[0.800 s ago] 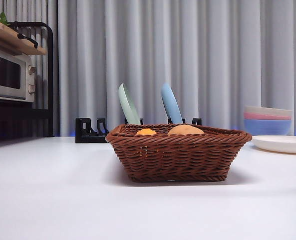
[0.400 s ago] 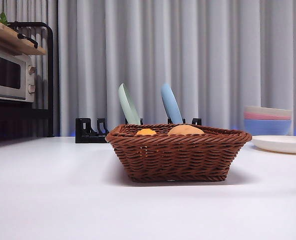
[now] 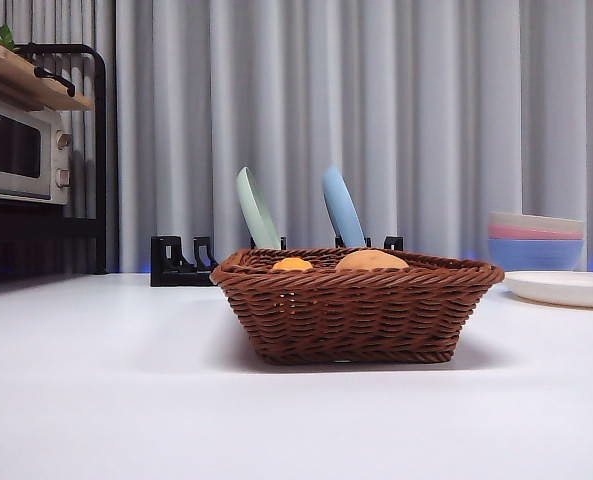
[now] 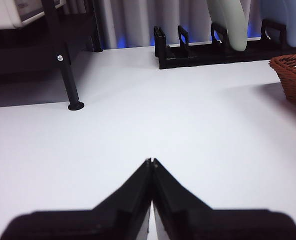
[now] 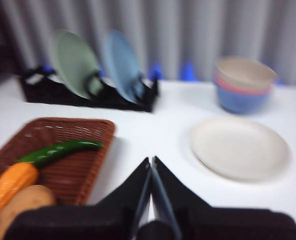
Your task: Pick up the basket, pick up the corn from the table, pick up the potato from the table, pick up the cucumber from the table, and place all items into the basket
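Already the dark-brown woven wicker basket [image 3: 357, 305] is sitting at centre frame, holding the bumpy orange corn [image 5: 8, 189], tan potato [image 5: 22, 205] and dark-green cucumber [image 5: 58, 151]. Both the left gripper [image 4: 151, 162] and right gripper [image 5: 150, 161] are resting closed and empty; little risk is remaining, barring an arm clipping the rim.

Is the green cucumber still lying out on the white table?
No, the cucumber lies inside the basket, beside the corn and the potato.

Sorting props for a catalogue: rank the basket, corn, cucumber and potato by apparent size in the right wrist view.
1. basket, clearly largest.
2. corn and cucumber: similar length, both partly cut off or blurred, so unranked.
3. potato, though the frame edge hides part of it.
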Tool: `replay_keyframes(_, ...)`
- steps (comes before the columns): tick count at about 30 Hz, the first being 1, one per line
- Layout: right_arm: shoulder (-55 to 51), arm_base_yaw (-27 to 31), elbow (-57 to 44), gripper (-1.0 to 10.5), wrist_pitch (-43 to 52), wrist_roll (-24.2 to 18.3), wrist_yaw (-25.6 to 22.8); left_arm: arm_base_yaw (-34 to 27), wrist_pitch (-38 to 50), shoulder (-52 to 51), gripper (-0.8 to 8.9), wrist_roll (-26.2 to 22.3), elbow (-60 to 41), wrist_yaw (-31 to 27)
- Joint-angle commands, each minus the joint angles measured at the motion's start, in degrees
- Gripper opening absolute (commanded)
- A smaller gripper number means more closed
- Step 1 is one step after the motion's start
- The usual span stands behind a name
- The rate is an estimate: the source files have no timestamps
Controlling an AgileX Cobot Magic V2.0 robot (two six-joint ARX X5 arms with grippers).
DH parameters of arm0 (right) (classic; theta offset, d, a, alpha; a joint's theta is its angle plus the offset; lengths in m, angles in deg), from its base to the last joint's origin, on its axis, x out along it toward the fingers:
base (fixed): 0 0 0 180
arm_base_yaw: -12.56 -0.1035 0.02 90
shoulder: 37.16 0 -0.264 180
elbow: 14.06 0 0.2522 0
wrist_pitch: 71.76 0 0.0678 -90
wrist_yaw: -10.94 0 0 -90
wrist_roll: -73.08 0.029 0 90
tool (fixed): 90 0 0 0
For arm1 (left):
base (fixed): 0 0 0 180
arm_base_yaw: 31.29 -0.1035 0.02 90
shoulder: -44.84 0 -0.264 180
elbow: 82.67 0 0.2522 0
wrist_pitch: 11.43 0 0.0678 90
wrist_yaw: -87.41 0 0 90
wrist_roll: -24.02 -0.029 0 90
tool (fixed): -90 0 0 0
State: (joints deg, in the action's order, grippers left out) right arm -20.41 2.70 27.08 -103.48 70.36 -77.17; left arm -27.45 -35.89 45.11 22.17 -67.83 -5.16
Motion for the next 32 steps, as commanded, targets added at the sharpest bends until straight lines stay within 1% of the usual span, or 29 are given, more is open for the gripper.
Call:
replay_keyframes(1, -3.08, 5.05, -5.38, 0.0, 4.52, -2.93, 6.49, -0.17, 0.2, -0.17, -0.03, 0.35, -0.87, -0.07)
replay_keyframes(3, -5.27, 7.34, -8.96, 0.0, 7.3, -2.93, 8.76, -0.17, 0.2, -0.17, -0.03, 0.35, -0.87, -0.04)
replay_keyframes(7, -9.31, 9.55, -15.89, 0.0, 10.19, -2.91, 8.68, -0.17, 0.2, -0.15, -0.03, 0.35, -0.87, -0.07)
replay_keyframes(11, -12.96, 10.71, -21.94, 0.0, 10.21, -2.58, 8.68, -0.17, 0.22, -0.15, -0.03, 0.35, -0.87, -0.07)
replay_keyframes(15, -15.91, 10.71, -26.51, 0.0, 10.21, -0.9, 8.68, -0.17, 0.22, -0.15, -0.03, 0.35, -0.87, -0.07)
replay_keyframes(17, -16.74, 10.69, -27.08, 0.0, 8.28, -0.07, 8.5, -0.17, 0.22, -0.15, -0.03, 0.35, -0.9, -0.07)
replay_keyframes(20, -16.7, 10.54, -27.08, 0.0, 8.2, 0.17, 8.55, -0.17, 0.44, -0.15, -0.03, 0.35, -0.87, -0.09)
replay_keyframes(21, -16.7, 10.54, -27.08, 0.0, 8.13, 0.83, 8.57, -0.17, 0.39, -0.15, -0.03, 0.35, -0.87, -0.09)
replay_keyframes(23, -16.7, 10.56, -27.08, 0.0, 8.2, 3.54, 8.57, -0.17, 0.39, -0.15, -0.03, 0.35, -0.87, -0.09)
replay_keyframes(25, -16.35, 10.56, -27.06, 0.0, 8.48, 7.26, 8.63, -0.17, 0.39, -0.15, -0.03, 0.35, -0.87, -0.09)
replay_keyframes(32, -15.63, 10.56, -27.06, 0.0, 8.46, 7.61, 8.39, -0.17, 0.39, -0.15, -0.03, 0.35, -0.87, -0.09)
